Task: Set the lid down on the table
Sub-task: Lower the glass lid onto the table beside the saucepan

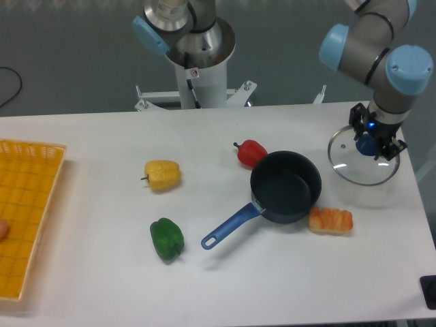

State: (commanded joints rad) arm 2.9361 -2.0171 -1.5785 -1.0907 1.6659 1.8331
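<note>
My one gripper clamped on the blue knob of the single lid, held over the table at its right end, one saucepan, three peppers red, yellow, green, one yellow tray, grey floor behind

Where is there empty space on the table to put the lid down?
Bare table shows right under the lid the gripper holds, near the right edge. More room lies along the front edge and between the yellow tray and yellow pepper. It is crowded around the saucepan.
</note>
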